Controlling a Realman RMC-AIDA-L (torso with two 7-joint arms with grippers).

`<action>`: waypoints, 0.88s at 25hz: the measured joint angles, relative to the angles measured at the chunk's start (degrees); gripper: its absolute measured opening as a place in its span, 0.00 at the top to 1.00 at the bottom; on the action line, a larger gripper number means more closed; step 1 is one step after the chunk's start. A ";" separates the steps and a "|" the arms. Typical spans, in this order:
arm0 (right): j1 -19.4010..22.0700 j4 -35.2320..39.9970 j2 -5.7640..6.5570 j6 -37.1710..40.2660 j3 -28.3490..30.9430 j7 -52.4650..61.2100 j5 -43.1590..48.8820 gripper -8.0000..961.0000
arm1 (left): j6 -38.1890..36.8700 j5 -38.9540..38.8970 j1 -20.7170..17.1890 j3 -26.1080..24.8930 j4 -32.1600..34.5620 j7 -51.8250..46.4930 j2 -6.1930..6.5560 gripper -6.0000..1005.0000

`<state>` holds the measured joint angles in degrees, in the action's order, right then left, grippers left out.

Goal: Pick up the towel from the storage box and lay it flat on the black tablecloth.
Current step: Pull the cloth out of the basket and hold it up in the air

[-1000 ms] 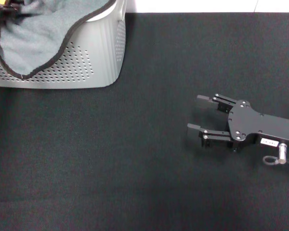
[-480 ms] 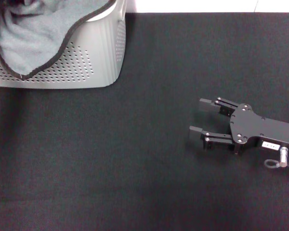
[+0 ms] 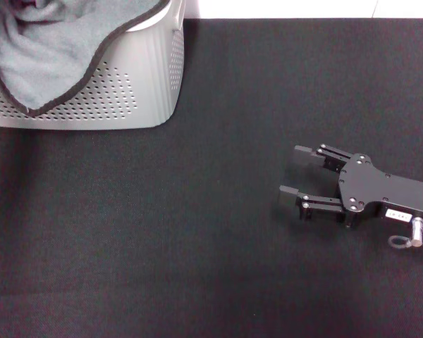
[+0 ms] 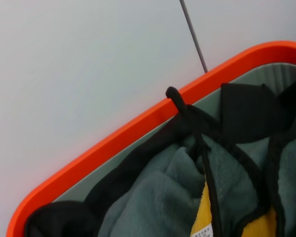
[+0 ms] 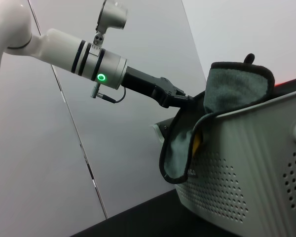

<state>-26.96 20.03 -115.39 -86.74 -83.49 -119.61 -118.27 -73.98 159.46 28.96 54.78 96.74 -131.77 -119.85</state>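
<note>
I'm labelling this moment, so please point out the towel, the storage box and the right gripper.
towel (image 3: 53,49): head view, grey fleecy face draped over the box rim.
storage box (image 3: 137,95): head view, perforated side wall.
right gripper (image 3: 296,171): head view, between its open fingertips.

- My head camera looks steeply down from high above the storage box (image 3: 127,91).
- My left wrist camera sits close over its orange rim.
- My right wrist camera views it sideways, from low on the black tablecloth (image 3: 197,232).

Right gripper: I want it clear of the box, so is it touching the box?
Apart. The head view shows the right gripper open over the tablecloth, with bare cloth between it and the box.
</note>
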 joint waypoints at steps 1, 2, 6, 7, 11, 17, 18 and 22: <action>0.04 0.00 0.00 0.00 0.00 0.00 -0.01 0.21 | -0.01 -0.40 -0.10 0.01 0.23 -0.17 -0.01 0.90; 0.08 0.00 0.00 -0.02 0.00 0.00 -0.02 0.21 | -0.01 -0.66 -0.15 0.01 0.38 -0.25 0.00 0.91; 0.16 0.06 0.00 -0.25 0.00 -0.01 -0.07 0.22 | -0.03 -4.32 -1.50 -0.27 4.21 -0.46 -0.04 0.93; 0.20 0.27 0.01 -0.33 0.06 -0.02 -0.08 0.22 | -0.02 -6.19 -2.20 -0.34 5.79 -0.46 -0.06 0.94; 0.52 2.14 0.74 -1.71 1.38 -0.63 0.16 0.22 | 0.16 -20.03 -6.08 -0.27 13.78 0.13 -0.01 0.96; 2.38 10.83 3.09 -6.76 5.85 -0.66 0.16 0.23 | -3.14 -43.95 -7.37 -3.02 18.89 3.48 0.76 0.96; 2.79 12.47 3.08 -7.50 7.08 -0.71 0.23 0.23 | -3.94 -48.26 -7.27 -4.46 18.80 3.67 1.15 0.97; 3.83 17.73 2.68 -8.11 9.98 -2.42 0.55 0.24 | -7.56 -60.46 -7.55 -10.24 18.55 4.94 2.17 0.97</action>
<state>-23.13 37.77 -112.72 -94.85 -73.51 -122.03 -117.71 -81.54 99.00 21.41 44.53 115.29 -126.83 -117.68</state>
